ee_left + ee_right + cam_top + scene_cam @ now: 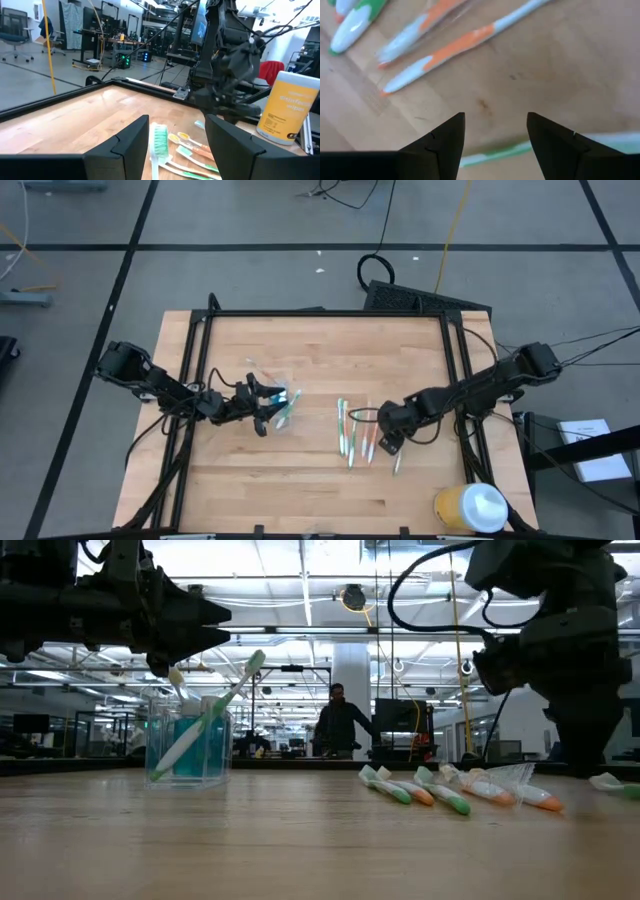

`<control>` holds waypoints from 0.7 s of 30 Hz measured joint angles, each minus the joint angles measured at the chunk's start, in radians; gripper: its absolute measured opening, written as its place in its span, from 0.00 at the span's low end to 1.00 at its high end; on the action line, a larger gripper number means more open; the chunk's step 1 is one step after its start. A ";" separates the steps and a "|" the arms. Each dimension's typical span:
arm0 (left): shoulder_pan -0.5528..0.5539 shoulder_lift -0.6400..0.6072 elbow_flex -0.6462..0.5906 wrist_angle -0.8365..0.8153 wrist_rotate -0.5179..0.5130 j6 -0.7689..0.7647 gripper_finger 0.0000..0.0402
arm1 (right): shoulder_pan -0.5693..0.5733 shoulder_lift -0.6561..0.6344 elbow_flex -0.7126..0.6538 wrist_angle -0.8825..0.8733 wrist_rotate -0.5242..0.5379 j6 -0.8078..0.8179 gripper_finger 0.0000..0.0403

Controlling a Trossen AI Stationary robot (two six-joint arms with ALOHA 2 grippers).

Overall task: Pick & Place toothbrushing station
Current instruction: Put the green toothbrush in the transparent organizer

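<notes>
In the high view, the left claw (268,404) is hanging over the clear plastic cup (280,402) a little left of the middle of the wooden worktop (300,470). Its fingers are spread apart and holding nothing. In the low view, the cup (196,744) is standing upright at the left of the frame with blue tubes (200,748) inside, and a green and white toothbrush (208,717) is leaning in it with its end sticking up. The right claw (388,444) is sitting low over the worktop to the right of the middle, open and empty, just beside a row of toothbrushes (348,430) lying flat. In the right wrist view, an orange and white toothbrush (455,50) is lying ahead of the fingers and a green one (510,149) is lying between them. A yellow container (470,507) is standing at the lower right.
</notes>
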 joint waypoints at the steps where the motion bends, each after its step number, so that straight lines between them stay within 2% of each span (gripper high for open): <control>1: 0.000 0.000 0.000 -0.003 0.000 -0.004 0.50 | -0.007 -0.014 0.000 -0.020 0.008 0.011 0.52; 6: 0.000 0.000 0.000 -0.004 0.000 -0.008 0.50 | -0.024 -0.100 0.000 -0.152 0.046 0.156 0.52; 12: 0.000 0.000 0.000 -0.008 0.000 -0.009 0.50 | 0.043 -0.124 -0.001 -0.287 0.152 0.345 0.52; 16: 0.000 0.000 0.000 -0.015 0.000 -0.008 0.50 | 0.067 -0.124 -0.036 -0.186 0.218 0.377 0.52; 21: 0.000 0.000 0.000 -0.034 0.000 -0.015 0.50 | 0.070 -0.108 -0.111 -0.043 0.217 0.399 0.52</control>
